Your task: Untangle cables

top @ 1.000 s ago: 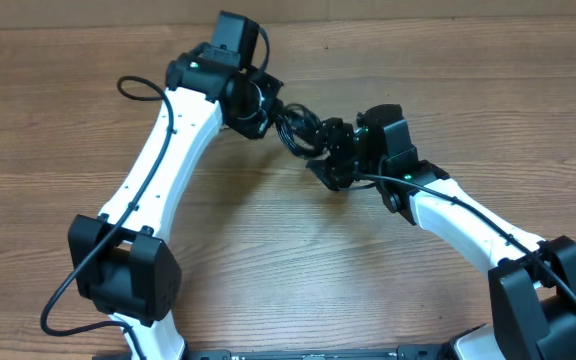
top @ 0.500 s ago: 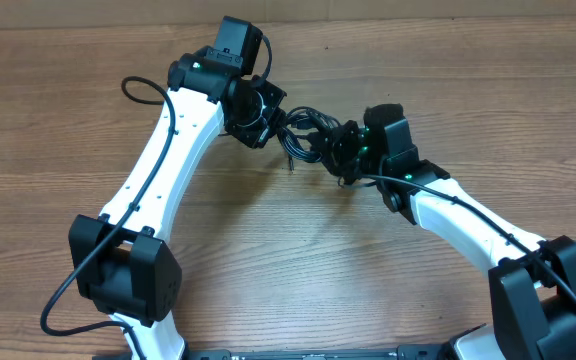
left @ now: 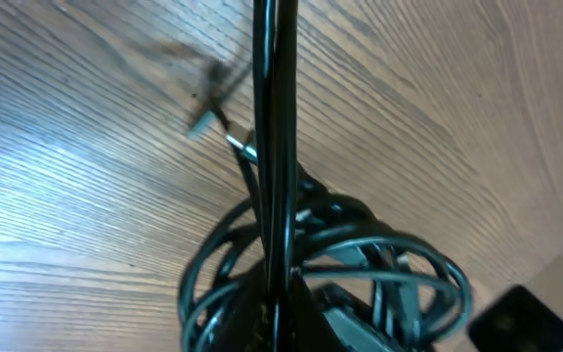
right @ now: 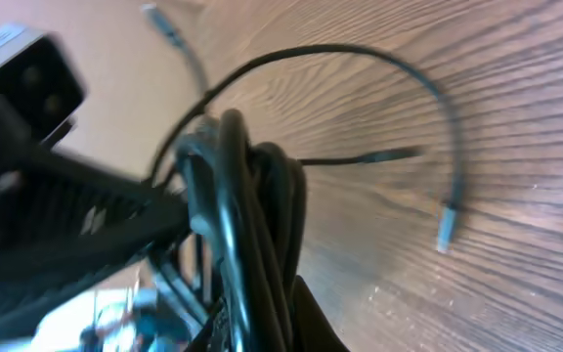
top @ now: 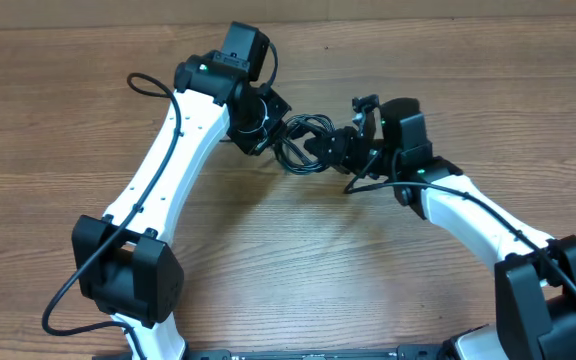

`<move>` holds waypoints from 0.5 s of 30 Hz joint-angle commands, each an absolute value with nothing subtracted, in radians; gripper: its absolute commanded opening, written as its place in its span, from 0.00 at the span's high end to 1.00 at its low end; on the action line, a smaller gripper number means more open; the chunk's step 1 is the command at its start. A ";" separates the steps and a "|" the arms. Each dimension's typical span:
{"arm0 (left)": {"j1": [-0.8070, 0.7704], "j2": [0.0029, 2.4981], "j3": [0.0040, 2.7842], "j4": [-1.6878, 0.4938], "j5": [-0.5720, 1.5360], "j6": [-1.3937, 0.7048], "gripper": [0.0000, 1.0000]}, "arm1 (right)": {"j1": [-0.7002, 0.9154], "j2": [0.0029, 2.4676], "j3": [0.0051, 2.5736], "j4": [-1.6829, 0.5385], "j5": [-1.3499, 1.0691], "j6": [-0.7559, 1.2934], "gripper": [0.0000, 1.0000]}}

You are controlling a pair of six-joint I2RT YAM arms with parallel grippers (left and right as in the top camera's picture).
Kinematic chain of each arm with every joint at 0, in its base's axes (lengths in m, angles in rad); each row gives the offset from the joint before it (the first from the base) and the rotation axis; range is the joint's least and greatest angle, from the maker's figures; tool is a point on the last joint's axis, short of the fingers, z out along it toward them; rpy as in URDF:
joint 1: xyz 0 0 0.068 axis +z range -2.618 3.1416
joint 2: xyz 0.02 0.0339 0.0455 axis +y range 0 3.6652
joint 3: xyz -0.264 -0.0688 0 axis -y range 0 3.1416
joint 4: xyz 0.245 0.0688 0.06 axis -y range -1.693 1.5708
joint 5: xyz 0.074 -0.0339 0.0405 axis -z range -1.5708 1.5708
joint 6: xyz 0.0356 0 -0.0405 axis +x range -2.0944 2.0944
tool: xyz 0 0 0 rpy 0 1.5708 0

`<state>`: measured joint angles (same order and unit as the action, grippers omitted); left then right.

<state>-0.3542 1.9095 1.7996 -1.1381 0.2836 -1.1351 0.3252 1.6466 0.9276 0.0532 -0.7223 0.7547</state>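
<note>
Now, your left gripper (top: 273, 120) is clamped tight on the cables (top: 303, 142), a looped black bundle that looks to be held well above the table (top: 298, 250) between the two arms. To its right, your right gripper (top: 340, 148) has its jaws closed on the same bundle, just beside the left. Draw the hands apart slowly and level. Watch the loose end with the plug tip (right: 445, 231). If the loops cinch instead of sliding, ease off and regrip a single strand.
</note>
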 commanded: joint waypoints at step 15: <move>-0.340 1.895 1.816 -1.248 -0.011 -1.091 0.75 | 0.176 1.607 0.937 0.055 -1.225 0.620 0.96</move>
<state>-0.3424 1.9095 1.7996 -1.2343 0.0399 -1.1118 0.1726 1.6466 0.9276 0.0513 -1.1553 0.6361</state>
